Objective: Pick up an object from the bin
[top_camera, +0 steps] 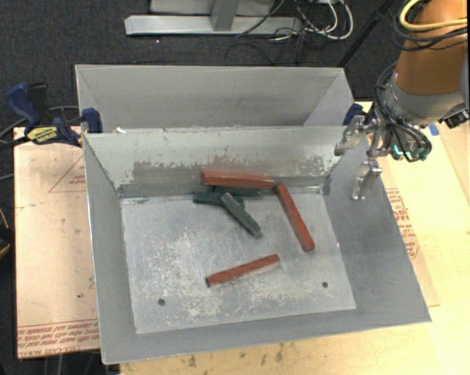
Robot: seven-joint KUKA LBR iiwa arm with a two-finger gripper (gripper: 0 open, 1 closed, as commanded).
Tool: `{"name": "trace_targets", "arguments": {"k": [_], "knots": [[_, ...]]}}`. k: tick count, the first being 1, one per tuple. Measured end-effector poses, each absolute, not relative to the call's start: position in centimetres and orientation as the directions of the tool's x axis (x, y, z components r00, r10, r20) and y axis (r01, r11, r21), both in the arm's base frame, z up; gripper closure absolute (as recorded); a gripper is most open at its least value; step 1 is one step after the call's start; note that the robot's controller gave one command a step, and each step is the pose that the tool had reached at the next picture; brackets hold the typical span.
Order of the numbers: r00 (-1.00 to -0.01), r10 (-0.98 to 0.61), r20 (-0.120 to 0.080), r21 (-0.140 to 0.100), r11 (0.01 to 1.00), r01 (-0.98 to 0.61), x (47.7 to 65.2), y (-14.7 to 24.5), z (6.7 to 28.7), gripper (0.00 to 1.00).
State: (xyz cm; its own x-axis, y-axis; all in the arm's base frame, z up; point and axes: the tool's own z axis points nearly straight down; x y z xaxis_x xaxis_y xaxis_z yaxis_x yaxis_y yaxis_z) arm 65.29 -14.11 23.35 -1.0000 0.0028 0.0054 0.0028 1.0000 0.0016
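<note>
I am hanging my pincer (362, 188) over the sloping right wall of the grey bin (380, 270), near its back right corner. It is clear of everything on the floor and carrying nothing. From this angle I cannot tell whether it is standing apart or together. My arm is coming in from the right with the wrist pointing roughly straight down.

The nearest piece to me is a slanted red-brown bar (295, 217), running from the back wall toward the front right. A second red-brown bar (237, 179) is lying along the back wall, its right end close to the slanted one's upper end. Two dark green bars (241, 213) are crossing just in front of it. A third red-brown bar (242, 270) is lying alone on open floor, well apart from the rest.

I am judging all of them to be stiff, light sticks, long and narrow, probably smooth enough to slip if caught near an end. The lone bar is looking like the easiest pick. It has free space on both long sides, so I would take it across its narrow width at the middle to stop it tipping. The slanted bar is closer, but its upper end is crowding the wall. The green pair is overlapping, so one could drag the other.
</note>
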Motion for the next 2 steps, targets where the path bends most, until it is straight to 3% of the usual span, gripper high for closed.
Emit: {"name": "trace_targets", "arguments": {"k": [1, 2], "knots": [[-1.000, 0.000, -0.003, 0.000, 1.000, 0.000, 65.5, -14.0, 23.9, 0.00], [-0.995, 0.097, -0.005, 0.001, 0.995, 0.097, 64.8, -12.0, 15.4, 0.00]]}}
